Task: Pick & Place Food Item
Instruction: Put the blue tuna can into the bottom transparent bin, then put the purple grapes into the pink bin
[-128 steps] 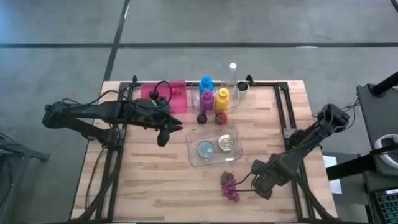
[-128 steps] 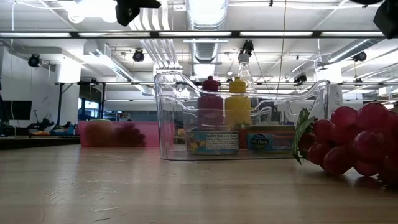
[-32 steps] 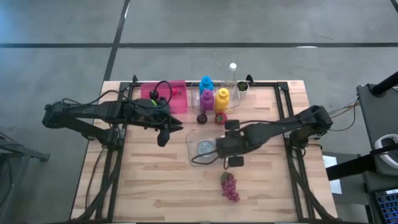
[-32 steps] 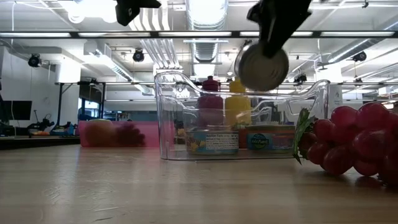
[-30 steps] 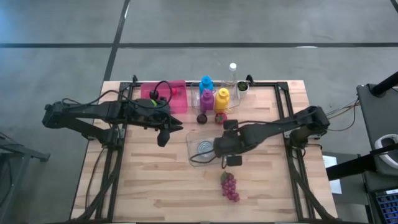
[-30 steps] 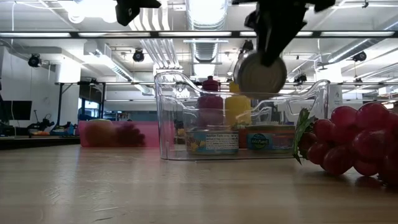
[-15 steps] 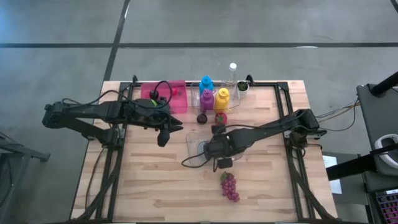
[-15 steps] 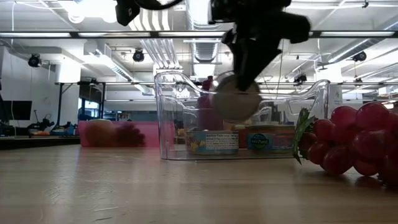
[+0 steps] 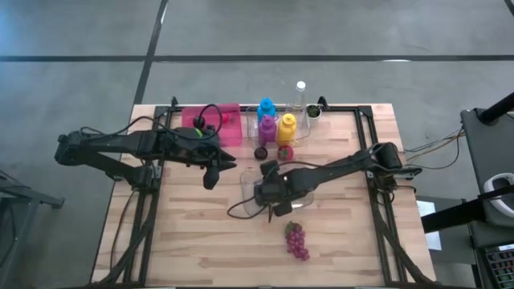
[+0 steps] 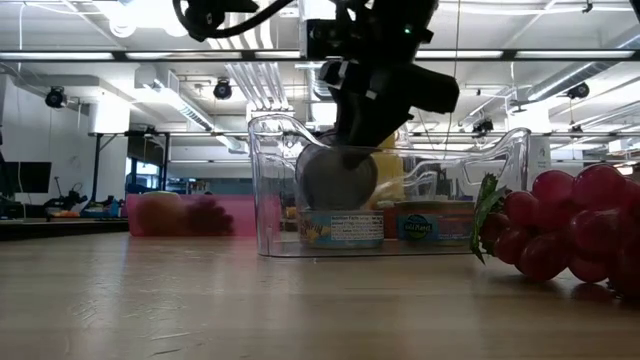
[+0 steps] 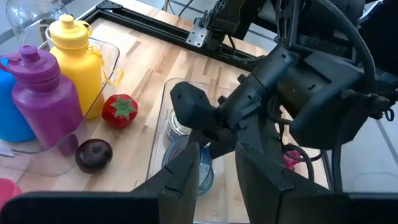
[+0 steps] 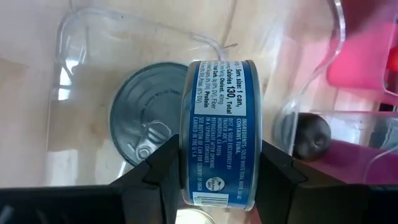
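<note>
The right hand (image 12: 216, 180) is clamping a can (image 12: 219, 130) by its flat faces, so the can is riding on edge with its blue label facing the wrist camera. The hand is hanging over the near-left part of the clear bin (image 9: 250, 207), as the high view shows it (image 9: 271, 193). In the low view the can (image 10: 336, 178) is hanging at about the level of the bin's rim (image 10: 275, 122), clear of its floor.

Directly beneath the held can, a second can (image 12: 146, 132) is lying flat on the bin floor, pull-tab up. Beyond the hand, past the bin wall, a dark plum (image 12: 311, 137) is sitting on the counter (image 9: 201, 241). Farther out on that side, a strawberry (image 9: 285, 152) and the purple bottle (image 9: 267, 128) and yellow bottle (image 9: 287, 127) are standing. On the other side of the hand, outside the bin, grapes (image 9: 295, 241) are lying on the counter.

The left hand (image 9: 210, 178) is waiting well apart over the counter; its fingers are standing slightly apart and holding nothing.

Judgement: the carry step is in hand, with the can picked and not yet placed. Whether it is going into the bin or coming out cannot be told. If going in, the next move calls for a lowering beside the lying can, not onto it, then a release.
</note>
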`<action>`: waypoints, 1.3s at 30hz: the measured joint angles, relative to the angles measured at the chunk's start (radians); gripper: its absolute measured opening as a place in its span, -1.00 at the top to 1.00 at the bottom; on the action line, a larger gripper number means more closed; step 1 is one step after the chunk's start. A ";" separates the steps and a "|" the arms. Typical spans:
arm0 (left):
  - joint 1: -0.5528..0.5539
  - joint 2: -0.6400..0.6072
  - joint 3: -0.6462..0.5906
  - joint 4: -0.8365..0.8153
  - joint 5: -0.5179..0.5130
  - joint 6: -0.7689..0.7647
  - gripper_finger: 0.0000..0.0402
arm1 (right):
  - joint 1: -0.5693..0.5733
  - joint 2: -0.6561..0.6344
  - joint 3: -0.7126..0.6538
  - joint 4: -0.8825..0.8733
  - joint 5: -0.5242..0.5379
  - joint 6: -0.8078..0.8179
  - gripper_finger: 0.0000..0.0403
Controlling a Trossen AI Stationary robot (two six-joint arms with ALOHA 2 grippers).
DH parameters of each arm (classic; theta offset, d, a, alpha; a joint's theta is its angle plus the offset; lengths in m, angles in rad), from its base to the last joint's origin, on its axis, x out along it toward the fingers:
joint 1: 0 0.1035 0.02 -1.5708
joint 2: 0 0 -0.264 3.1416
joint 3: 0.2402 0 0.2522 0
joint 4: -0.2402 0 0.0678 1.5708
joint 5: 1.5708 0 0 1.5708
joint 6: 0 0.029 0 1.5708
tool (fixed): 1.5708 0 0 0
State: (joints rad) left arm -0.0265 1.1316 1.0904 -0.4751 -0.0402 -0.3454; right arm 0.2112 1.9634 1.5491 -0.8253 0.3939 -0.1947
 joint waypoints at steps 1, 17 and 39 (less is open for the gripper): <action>0.000 0.000 0.000 0.000 0.000 0.000 0.46 | 0.000 0.002 0.000 -0.003 -0.002 0.001 0.30; 0.000 0.000 0.000 0.000 0.000 0.000 0.46 | 0.006 0.003 0.003 -0.007 -0.002 -0.009 -0.15; 0.001 0.000 0.000 -0.001 0.001 0.006 0.46 | 0.034 -0.107 0.037 -0.099 -0.022 0.143 -0.56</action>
State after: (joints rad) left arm -0.0254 1.1316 1.0904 -0.4763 -0.0397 -0.3393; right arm 0.2455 1.8567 1.5856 -0.9240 0.3715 -0.0514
